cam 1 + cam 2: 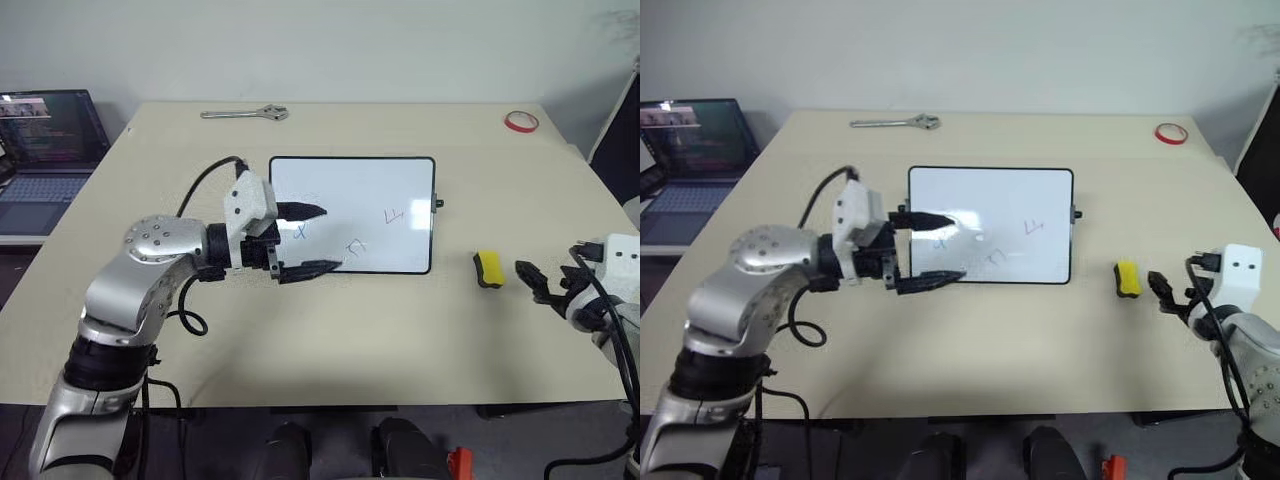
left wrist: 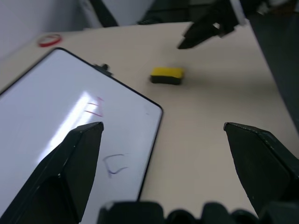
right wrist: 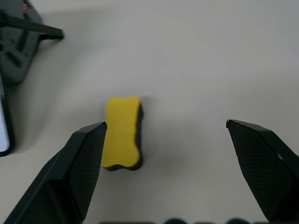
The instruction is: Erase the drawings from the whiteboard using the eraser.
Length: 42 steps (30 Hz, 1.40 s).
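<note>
Nearest the camera, the left hand is hovering over the near-left part of the whiteboard, its two black fingers spread apart and gripping nothing. Lying flat on the beige desk, the whiteboard is carrying three small drawings: blue, grey-black and red. Just right of the whiteboard, the yellow eraser is resting on the desk, untouched. Right of the eraser, the right hand is hanging with its fingers wide apart, empty. Beyond the whiteboard, a wrench and a red tape ring are lying near the desk's far edge.
</note>
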{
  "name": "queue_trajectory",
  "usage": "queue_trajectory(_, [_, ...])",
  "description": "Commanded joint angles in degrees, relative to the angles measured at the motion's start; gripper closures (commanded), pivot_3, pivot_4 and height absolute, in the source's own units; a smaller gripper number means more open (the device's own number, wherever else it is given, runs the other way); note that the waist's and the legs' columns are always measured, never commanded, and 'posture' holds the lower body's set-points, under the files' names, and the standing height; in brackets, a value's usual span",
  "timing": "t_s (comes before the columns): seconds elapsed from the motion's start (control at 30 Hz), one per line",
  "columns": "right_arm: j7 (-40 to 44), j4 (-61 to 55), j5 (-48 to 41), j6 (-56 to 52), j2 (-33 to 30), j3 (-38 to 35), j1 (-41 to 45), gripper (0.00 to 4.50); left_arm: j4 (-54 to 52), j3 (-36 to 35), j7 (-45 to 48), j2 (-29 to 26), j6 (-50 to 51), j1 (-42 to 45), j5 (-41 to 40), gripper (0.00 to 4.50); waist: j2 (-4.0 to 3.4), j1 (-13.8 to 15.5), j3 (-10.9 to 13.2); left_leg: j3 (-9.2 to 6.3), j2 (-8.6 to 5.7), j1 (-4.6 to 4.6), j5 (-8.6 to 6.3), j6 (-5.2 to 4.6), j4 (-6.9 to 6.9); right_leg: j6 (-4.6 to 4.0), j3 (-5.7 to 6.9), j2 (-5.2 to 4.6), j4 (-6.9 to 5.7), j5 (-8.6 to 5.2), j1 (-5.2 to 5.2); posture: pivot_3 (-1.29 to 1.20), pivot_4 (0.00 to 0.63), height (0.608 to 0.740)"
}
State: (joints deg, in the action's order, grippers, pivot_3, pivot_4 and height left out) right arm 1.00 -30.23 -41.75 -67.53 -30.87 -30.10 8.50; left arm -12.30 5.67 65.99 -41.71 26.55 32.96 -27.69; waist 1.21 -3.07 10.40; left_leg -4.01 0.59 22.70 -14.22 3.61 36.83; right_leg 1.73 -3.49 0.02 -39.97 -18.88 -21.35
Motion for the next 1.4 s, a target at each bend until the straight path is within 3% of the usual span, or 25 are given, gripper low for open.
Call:
queue_trajectory(0.03, [-1.3, -1.8, 1.7, 0.0, 1.1, 3.4, 1.1, 0.01, 3.6, 1.2, 4.3, -0.3, -4.3, 2.6, 1.8, 0.00, 0.02, 0.0, 0.0, -0.03, 0.00, 0.04, 0.00, 0.00, 0.00, 0.00, 0.03, 0.00, 0.03, 0.00, -0.01, 0.00, 0.150, 0.740])
queue_trajectory(0.43, [-3.5, 5.9, 13.3, 8.3, 6.4, 12.1, 5.6, 0.01, 7.3, 2.0, 7.9, 1.1, -8.0, 3.9, 3.8, 0.00, 0.03, 0.1, 0.0, -0.07, 0.02, 0.17, -0.01, -0.02, 0.02, 0.01, 0.05, -0.07, 0.04, 0.00, -0.12, 0.00, 0.150, 0.740])
queue_trajectory(1.2, [-0.5, 15.1, 21.8, 14.8, 9.6, 15.4, 8.2, 0.01, 7.5, 1.3, 6.8, 0.8, -7.6, 3.4, 4.0, 0.00, 0.02, 0.1, 0.0, -0.14, 0.02, 0.16, -0.02, -0.04, 0.03, 0.01, 0.04, -0.07, 0.01, 0.00, -0.13, 0.00, 0.150, 0.740])
queue_trajectory(1.3, [-0.4, 15.0, 21.9, 14.6, 10.2, 15.2, 8.1, 0.62, 7.7, 1.3, 6.5, 1.0, -7.7, 3.5, 4.2, 0.00, 0.02, 0.1, 0.0, -0.15, 0.02, 0.16, -0.02, -0.04, 0.03, 0.01, 0.04, -0.07, 0.01, 0.00, -0.13, 0.00, 0.150, 0.740])
queue_trajectory(1.4, [-0.4, 15.0, 22.4, 14.5, 10.9, 15.1, 8.1, 1.69, 8.0, 1.3, 6.1, 1.2, -7.8, 3.7, 4.4, 0.00, 0.02, 0.0, 0.0, -0.16, 0.03, 0.15, -0.02, -0.04, 0.03, 0.01, 0.05, -0.07, 0.00, 0.00, -0.14, 0.00, 0.150, 0.740])
